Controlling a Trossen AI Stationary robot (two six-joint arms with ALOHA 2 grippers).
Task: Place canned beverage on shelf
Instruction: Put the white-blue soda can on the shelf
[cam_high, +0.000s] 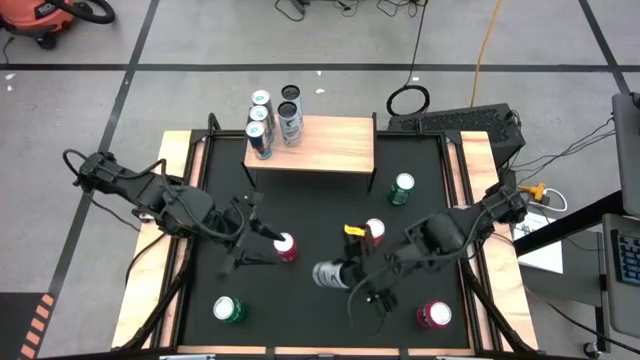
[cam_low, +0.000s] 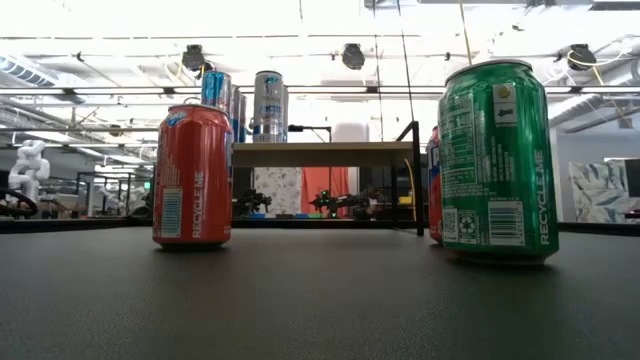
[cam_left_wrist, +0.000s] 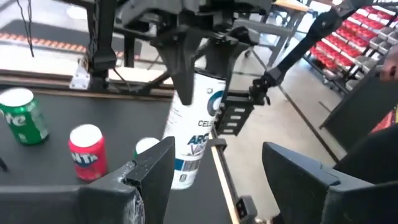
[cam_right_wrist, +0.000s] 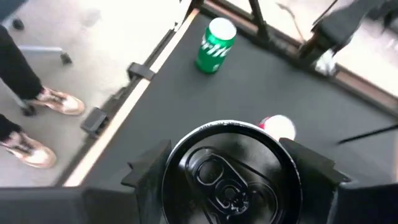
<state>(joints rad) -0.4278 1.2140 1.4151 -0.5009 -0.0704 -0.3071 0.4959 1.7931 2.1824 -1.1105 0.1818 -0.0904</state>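
The shelf (cam_high: 330, 140), a light-wood board on black legs, stands at the table's far middle with several cans on its left end. My right gripper (cam_high: 347, 272) holds a white and silver can (cam_high: 326, 273) with a black top (cam_right_wrist: 230, 177), over the table's middle. My left gripper (cam_high: 250, 238) hovers open left of it, beside a red can (cam_high: 285, 247), with nothing between its fingers (cam_left_wrist: 152, 168). In the left wrist view the held can (cam_left_wrist: 196, 124) hangs under the right gripper's fingers. My right gripper pinches the can's upper wall just below the rim (cam_right_wrist: 171, 165) between its two fingers, one on each side. The fingers (cam_left_wrist: 183, 68) come from above, slanting down from the table's right. The can hangs below them, tilted, lifted off the table.
Loose cans stand on the black tabletop: a red one (cam_high: 373, 232) mid-table, a green one (cam_high: 403, 188) near the shelf's right leg, a green one (cam_high: 230, 310) near left and a red one (cam_high: 433, 315) near right. A person's shoes (cam_right_wrist: 53, 102) show beside the table.
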